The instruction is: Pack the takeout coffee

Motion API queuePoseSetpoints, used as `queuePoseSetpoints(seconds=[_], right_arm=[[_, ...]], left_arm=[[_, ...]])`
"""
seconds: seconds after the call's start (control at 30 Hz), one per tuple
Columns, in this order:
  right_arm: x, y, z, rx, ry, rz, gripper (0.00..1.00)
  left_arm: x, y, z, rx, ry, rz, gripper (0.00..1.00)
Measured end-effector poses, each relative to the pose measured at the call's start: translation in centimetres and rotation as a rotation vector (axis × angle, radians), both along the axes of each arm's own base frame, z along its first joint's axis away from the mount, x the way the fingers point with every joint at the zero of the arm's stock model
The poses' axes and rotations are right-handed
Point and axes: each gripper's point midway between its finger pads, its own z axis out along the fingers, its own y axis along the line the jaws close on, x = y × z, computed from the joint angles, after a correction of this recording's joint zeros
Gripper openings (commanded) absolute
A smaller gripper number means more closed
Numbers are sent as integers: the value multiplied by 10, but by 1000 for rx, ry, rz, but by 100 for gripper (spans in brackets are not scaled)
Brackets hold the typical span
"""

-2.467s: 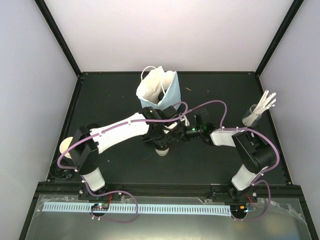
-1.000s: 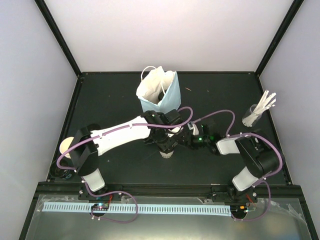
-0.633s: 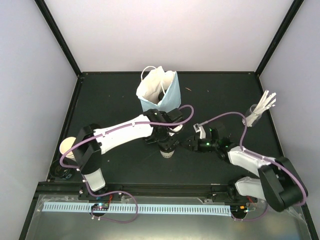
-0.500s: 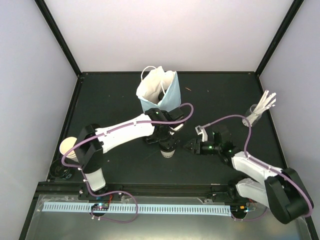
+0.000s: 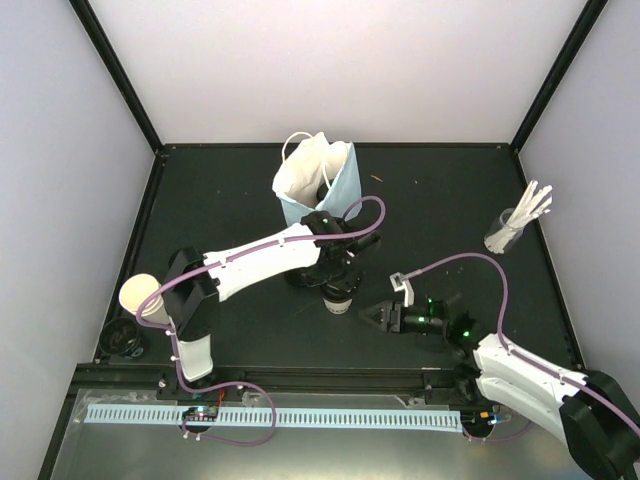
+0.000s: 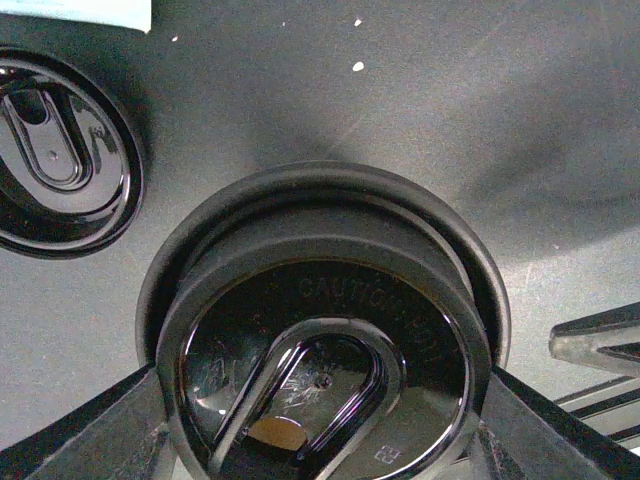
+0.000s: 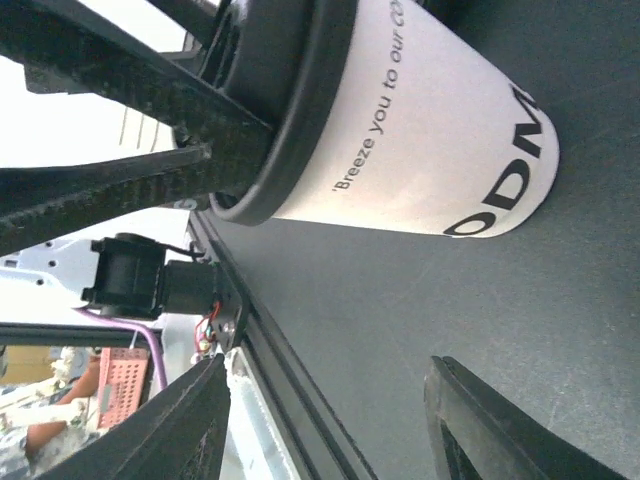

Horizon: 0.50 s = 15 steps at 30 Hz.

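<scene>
My left tool (image 5: 340, 289) is near the middle of the top view and it pinches the cup (image 7: 420, 130) at the top. In the left wrist view its fingers (image 6: 92, 428) press against the two sides of the black lid (image 6: 320, 350), which fills the lower centre of that frame. The cup is upright, just below the light-blue bag (image 5: 315, 180) in the top view. From these views I cannot tell whether its bottom touches the worktop (image 5: 450, 200). The right wrist view shows the cream wall of the cup with black letters on it, and the lid sits on the rim. My right tool (image 5: 372, 317) is to the lower right of the cup, near it but apart from it, and it points toward the cup. Its fingers (image 7: 188, 425) are spread and there is nothing between them. In the upper left of the left wrist view a loose lid (image 6: 55, 160) lies flat on the worktop beside the cup. At the left edge of the top view stands another cup (image 5: 138, 294), without a lid. At the right edge there is a glass (image 5: 505, 232) with white sticks, well apart from both tools.
</scene>
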Motion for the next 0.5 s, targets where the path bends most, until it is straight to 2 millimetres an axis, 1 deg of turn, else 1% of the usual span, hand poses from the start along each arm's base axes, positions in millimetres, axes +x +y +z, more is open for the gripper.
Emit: queuePoseSetpoints(seconds=[0.07, 0.23, 0.5], right_arm=[[0, 1, -1, 3, 11, -25, 57], [6, 9, 7, 34, 11, -70, 56], [12, 20, 5, 43, 47, -79, 53]], left_arm=[[0, 0, 0, 1, 0, 29, 71], [0, -2, 0, -4, -7, 92, 71], [1, -3, 0, -1, -12, 138, 71]])
